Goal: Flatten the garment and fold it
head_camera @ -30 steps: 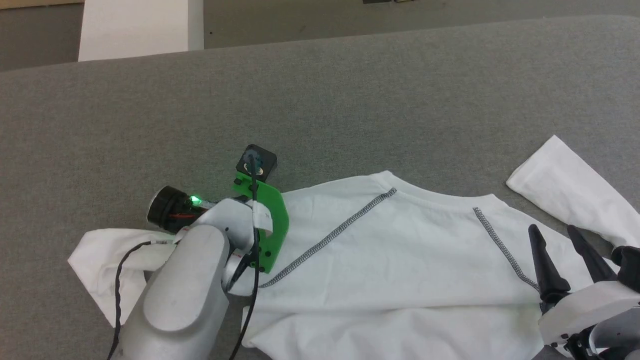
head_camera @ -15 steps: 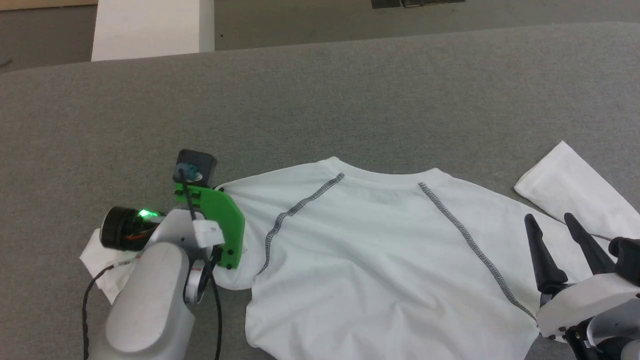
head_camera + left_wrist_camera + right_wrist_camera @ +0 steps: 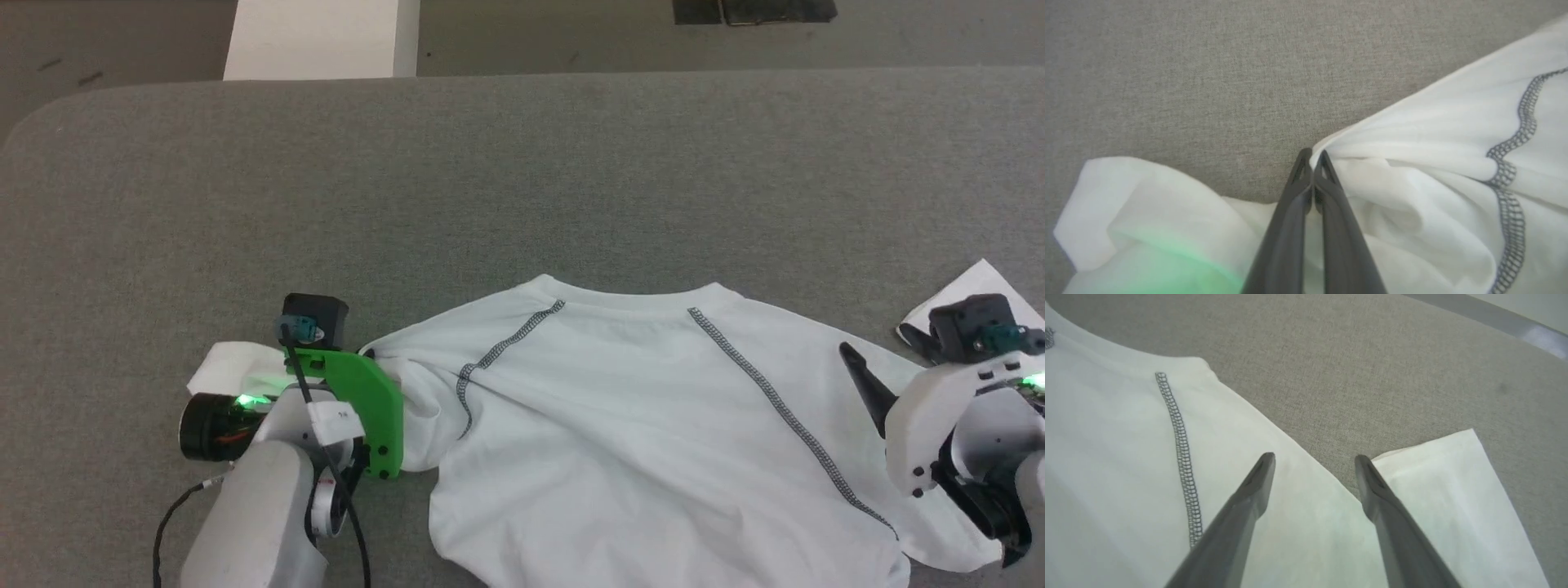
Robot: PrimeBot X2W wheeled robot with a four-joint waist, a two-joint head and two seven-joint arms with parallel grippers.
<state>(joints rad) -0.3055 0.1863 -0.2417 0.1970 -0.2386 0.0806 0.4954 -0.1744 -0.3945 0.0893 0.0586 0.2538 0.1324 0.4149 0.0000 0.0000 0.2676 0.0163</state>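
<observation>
Left claw (image 3: 1312,157) just closed, pinching garment (image 3: 637,425) shoulder fold; right claw (image 3: 1314,465) wide above right sleeve. Flattening pull now possible.

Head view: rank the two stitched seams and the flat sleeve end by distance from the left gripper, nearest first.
1. Left seam: just right of the left gripper, which is shut on the garment.
2. Right seam: across the chest, toward the right.
3. Flat sleeve end: at the far right edge of the view.
</observation>
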